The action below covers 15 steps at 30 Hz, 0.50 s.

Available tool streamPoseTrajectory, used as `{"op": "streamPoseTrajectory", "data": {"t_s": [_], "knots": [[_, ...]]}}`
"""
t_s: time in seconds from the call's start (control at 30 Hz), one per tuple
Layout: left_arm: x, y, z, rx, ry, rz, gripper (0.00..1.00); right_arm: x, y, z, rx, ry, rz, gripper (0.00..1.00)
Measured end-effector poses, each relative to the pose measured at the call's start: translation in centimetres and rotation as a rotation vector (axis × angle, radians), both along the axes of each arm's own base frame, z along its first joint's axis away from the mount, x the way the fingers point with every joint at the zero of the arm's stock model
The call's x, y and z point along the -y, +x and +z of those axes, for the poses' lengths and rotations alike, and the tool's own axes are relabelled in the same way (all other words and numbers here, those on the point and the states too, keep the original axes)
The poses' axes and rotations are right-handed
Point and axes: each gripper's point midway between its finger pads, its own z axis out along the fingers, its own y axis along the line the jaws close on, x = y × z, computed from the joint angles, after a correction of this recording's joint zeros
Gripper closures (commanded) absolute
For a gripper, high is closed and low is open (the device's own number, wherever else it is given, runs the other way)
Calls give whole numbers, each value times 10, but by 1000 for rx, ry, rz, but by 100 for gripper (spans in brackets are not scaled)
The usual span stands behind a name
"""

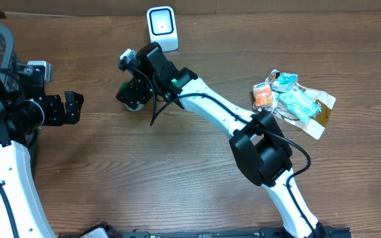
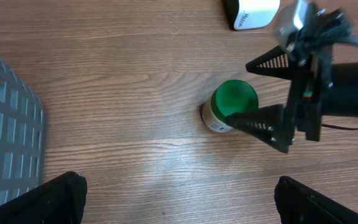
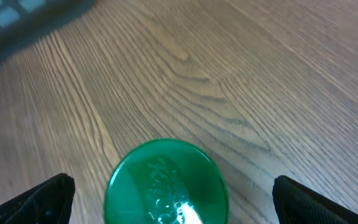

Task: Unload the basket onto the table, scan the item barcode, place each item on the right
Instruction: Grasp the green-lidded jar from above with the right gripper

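The item is a small white jar with a green lid (image 2: 232,102), standing upright on the wooden table. In the overhead view the jar (image 1: 131,101) is partly hidden under my right gripper (image 1: 135,89). The right wrist view looks straight down on the green lid (image 3: 165,183), with my right gripper (image 3: 173,208) open and one finger on each side, apart from it. The white barcode scanner (image 1: 162,28) stands just behind, at the table's far edge. My left gripper (image 1: 78,108) is open over bare wood to the jar's left, holding nothing.
A grey mesh basket (image 2: 5,137) sits at the far left by the left arm. Several snack packets (image 1: 293,99) lie in a pile at the right. The right arm's white links stretch across the middle of the table.
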Motion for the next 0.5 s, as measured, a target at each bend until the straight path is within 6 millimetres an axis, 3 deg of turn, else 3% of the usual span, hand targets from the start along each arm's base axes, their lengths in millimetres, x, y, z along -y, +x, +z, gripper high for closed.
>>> {"op": "streamPoseTrajectory", "data": {"t_s": [0.5], "knots": [[0, 0, 0, 0, 0, 0, 0, -7, 2, -19, 44, -17, 46, 0]]}}
